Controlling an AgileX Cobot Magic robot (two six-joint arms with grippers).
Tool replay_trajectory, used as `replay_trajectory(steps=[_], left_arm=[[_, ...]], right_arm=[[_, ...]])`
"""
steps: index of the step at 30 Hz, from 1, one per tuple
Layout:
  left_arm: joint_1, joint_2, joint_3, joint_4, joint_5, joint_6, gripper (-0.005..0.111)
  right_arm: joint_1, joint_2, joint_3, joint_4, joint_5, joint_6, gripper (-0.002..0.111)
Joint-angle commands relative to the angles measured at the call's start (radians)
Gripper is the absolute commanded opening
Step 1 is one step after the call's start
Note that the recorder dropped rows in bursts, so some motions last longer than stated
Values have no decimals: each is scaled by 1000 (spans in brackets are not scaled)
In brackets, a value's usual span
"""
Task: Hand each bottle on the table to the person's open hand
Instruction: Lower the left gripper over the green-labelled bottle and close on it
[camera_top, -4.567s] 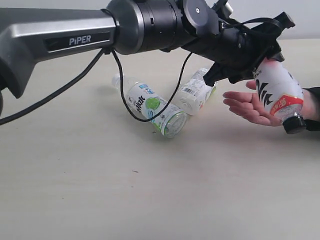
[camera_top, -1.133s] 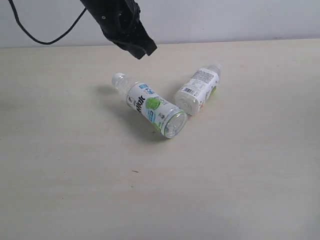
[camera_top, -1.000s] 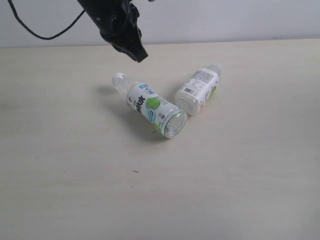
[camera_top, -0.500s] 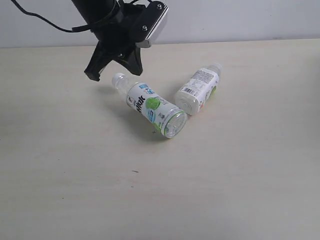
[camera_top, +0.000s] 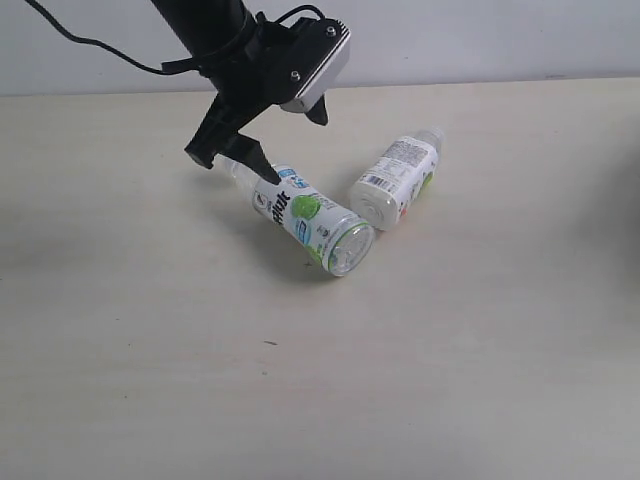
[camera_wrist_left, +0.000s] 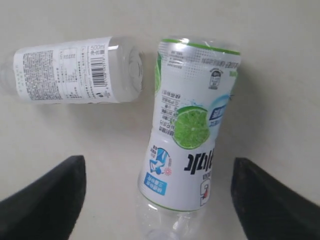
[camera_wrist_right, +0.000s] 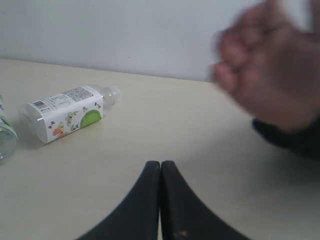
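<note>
Two white-labelled bottles lie on the table (camera_top: 450, 350). The lime-marked bottle (camera_top: 310, 215) (camera_wrist_left: 192, 130) points its clear base toward the front. The barcode-labelled bottle (camera_top: 395, 180) (camera_wrist_left: 75, 70) (camera_wrist_right: 67, 112) lies beside it, base close to the lime bottle. My left gripper (camera_top: 235, 165) (camera_wrist_left: 160, 210) hangs open over the lime bottle's cap end, one finger on each side, not touching. My right gripper (camera_wrist_right: 161, 170) is shut and empty, low over the table, and does not show in the exterior view. The person's hand (camera_wrist_right: 265, 65) is blurred, fingers curled, with a dark sleeve (camera_wrist_right: 290, 137). The pink bottle is out of view.
A pale wall (camera_top: 450, 40) runs behind the table's far edge. The left arm's black cable (camera_top: 90, 45) trails at the upper left. The lime bottle's base (camera_wrist_right: 5, 137) shows at the edge of the right wrist view.
The pink bottle and the hand have left the exterior view. My left gripper has swung back, turned and come down, and now straddles the lime bottle's cap end.
</note>
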Motion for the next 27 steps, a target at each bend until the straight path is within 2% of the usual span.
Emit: replay_trajectory(steps=[1, 21, 27], left_arm=[[-7, -5, 2, 0, -25, -1, 78], [-7, -5, 2, 19, -42, -27, 78], [-21, -2, 2, 36, -50, -43, 85]], right_arm=[[-5, -6, 5, -1, -9, 0, 0], [-5, -6, 5, -1, -9, 0, 0], [-5, -6, 5, -1, -9, 0, 0]])
